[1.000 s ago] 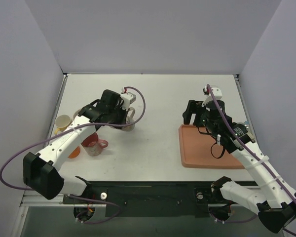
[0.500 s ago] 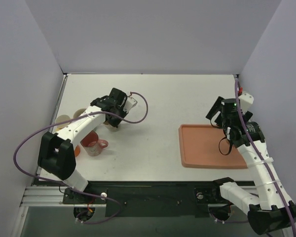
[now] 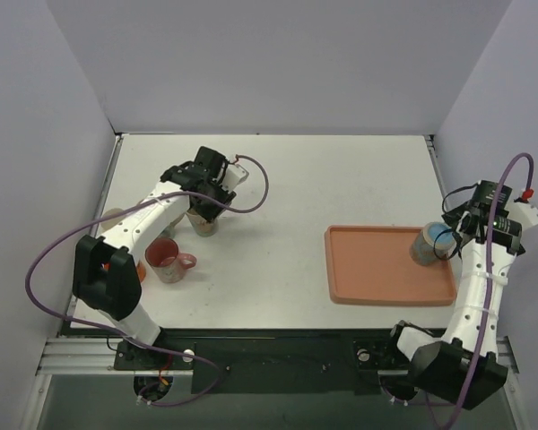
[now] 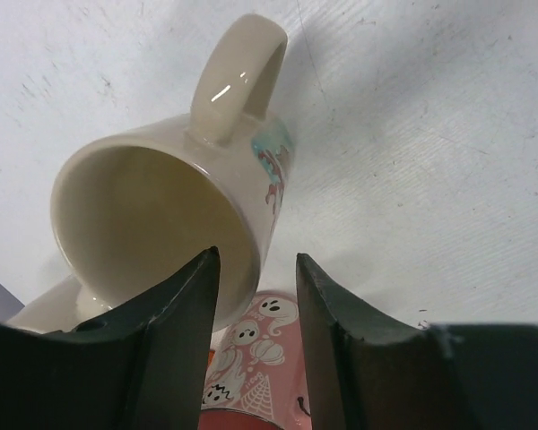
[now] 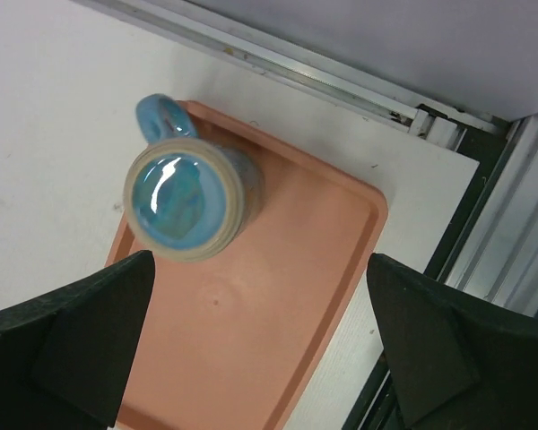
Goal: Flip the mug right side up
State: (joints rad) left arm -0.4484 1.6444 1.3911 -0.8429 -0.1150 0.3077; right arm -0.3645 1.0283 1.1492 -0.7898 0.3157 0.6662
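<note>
A cream mug [image 4: 161, 197] with a blue and red print fills the left wrist view, mouth toward the camera and handle pointing away; in the top view it [image 3: 202, 224] stands at the table's left. My left gripper [image 4: 255, 269] is just above it, fingers slightly apart, with the near rim against the left finger and a gap to the right one. A blue glazed mug [image 5: 184, 202] stands upside down on the orange tray [image 5: 278, 331], also seen from above [image 3: 428, 244]. My right gripper [image 5: 262, 340] is wide open and empty over the tray.
A pink ghost-print mug [image 3: 168, 261] stands in front of the cream mug and shows between my left fingers [image 4: 255, 349]. An orange object [image 3: 136, 275] and a pale cup [image 3: 110, 218] sit at the far left. The tray [image 3: 377, 273] lies at the right.
My right arm has swung back to the right edge, and the blue mug now stands alone on the tray. My left gripper stays at the cream mug, shifted slightly farther back.
</note>
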